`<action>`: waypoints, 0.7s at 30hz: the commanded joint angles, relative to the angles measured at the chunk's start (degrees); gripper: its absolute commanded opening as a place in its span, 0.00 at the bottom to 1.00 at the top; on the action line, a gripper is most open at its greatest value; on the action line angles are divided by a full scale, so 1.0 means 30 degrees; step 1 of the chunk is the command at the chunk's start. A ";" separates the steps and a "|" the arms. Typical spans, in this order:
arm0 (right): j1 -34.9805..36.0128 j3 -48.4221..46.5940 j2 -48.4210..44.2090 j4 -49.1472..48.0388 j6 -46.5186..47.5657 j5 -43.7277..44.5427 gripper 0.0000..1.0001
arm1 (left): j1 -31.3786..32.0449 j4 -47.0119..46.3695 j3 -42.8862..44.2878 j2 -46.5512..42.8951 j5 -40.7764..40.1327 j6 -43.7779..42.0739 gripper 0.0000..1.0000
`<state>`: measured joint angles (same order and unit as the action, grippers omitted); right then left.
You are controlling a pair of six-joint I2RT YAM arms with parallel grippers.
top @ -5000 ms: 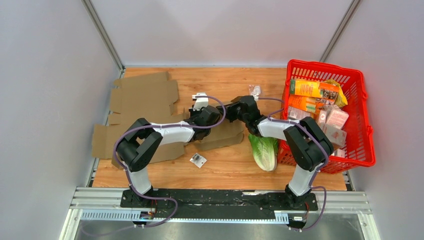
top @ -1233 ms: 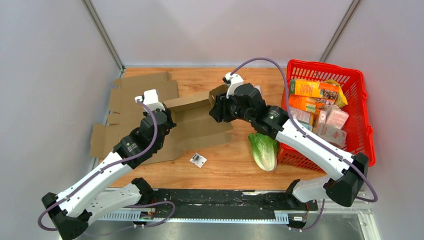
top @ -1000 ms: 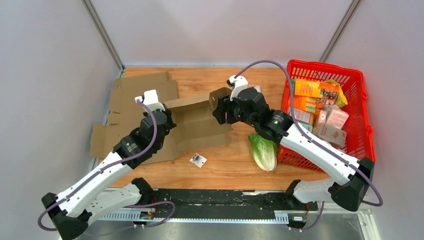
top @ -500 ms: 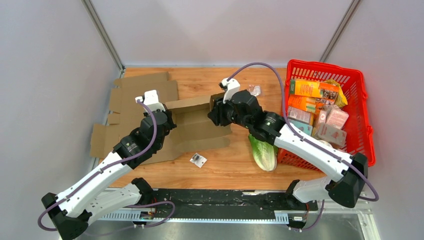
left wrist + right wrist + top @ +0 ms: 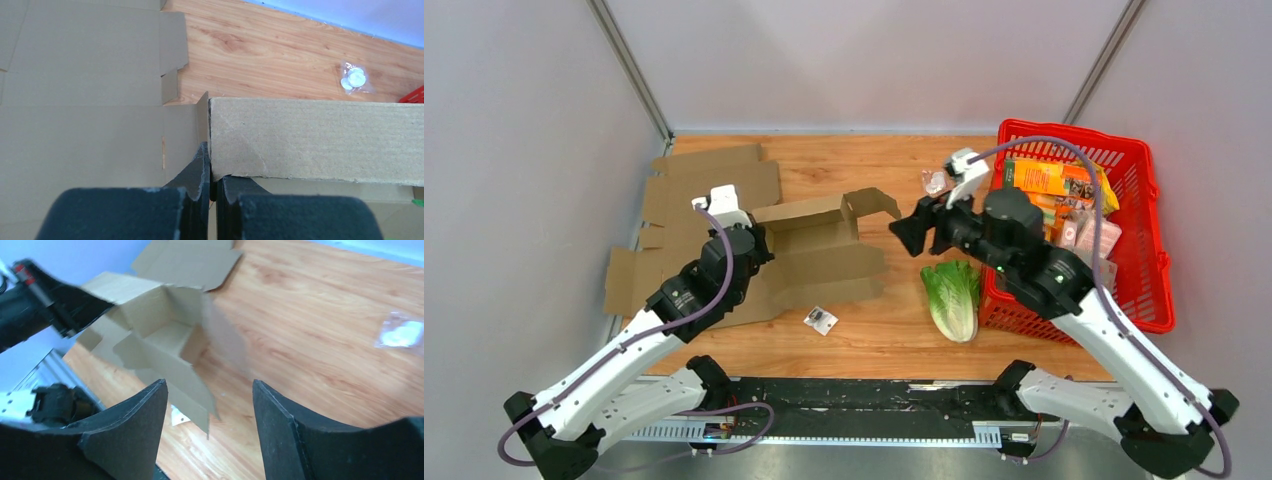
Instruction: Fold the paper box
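Paper box (image 5: 819,262): brown cardboard, half-erected, several walls upright, flaps splayed, left of centre.

The left arm (image 5: 624,355) and the right arm (image 5: 1124,345) both have white shells on long links and black rounded joints, a purple cable (image 5: 1036,138) loops along each, a white block (image 5: 722,198) sits at each wrist, and the left end effector (image 5: 212,172) and the right end effector (image 5: 207,387) are matte black.

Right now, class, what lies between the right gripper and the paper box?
Only bare wooden table; nothing sits in that gap. The top view shows it, with the open right gripper apart from the paper box.
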<state>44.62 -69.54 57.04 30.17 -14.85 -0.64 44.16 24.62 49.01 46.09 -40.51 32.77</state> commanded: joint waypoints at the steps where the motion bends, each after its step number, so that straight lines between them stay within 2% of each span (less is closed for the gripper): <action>1: -0.2357 0.0034 -0.1051 0.1193 0.0761 -0.0826 0.66 | 0.0074 -0.0327 0.0243 -0.0567 0.0640 -0.0437 0.00; 2: -0.3669 0.0296 -0.1198 0.0873 0.0732 -0.1884 0.66 | 0.0074 -0.0268 0.0302 -0.0654 0.1020 -0.0437 0.00; 3: -0.4349 0.0588 -0.1286 0.0435 0.0819 -0.4244 0.66 | 0.0074 -0.0384 0.0274 -0.0713 0.1981 -0.0495 0.00; 5: -0.6509 0.1958 -0.1376 -0.1991 0.0762 -0.7414 0.67 | 0.0045 -0.0589 0.0186 -0.0626 0.3010 -0.0612 0.00; 6: -0.7191 0.2403 -0.1230 -0.3103 0.0268 -1.1028 0.68 | 0.0016 -0.0764 0.0214 -0.0538 0.4147 -0.0699 0.00; 8: -0.8567 0.3339 -0.0820 -0.5947 -0.0641 -1.4092 0.68 | -0.0159 -0.0621 0.0564 -0.0131 0.5876 -0.1224 0.00; 10: -0.9012 0.3899 -0.0150 -0.8489 -0.1551 -1.5511 0.71 | -0.0800 -0.0066 0.1265 0.0281 0.7111 -0.1490 0.00; 14: -0.9161 0.2909 0.2337 -0.8448 -0.1465 -2.1065 0.71 | -0.2527 0.1048 0.1943 0.1073 1.1586 -0.2162 0.00; 17: -0.8550 0.2993 0.2843 -0.9618 -0.2521 -2.2924 0.70 | -0.3671 0.1459 0.2002 0.1044 1.3146 -0.2340 0.00; 19: -0.8021 0.2732 0.2756 -0.7867 -0.1036 -2.3105 0.70 | -0.3997 0.1665 0.2176 0.1131 1.3416 -0.2399 0.00; 21: -0.7551 0.2788 0.2668 -0.7451 -0.0938 -2.2901 0.71 | -0.4347 0.1870 0.2294 0.1220 1.4352 -0.2429 0.00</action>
<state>19.33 -58.57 66.59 8.95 -19.55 -61.17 32.86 29.34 52.69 49.82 -5.63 27.03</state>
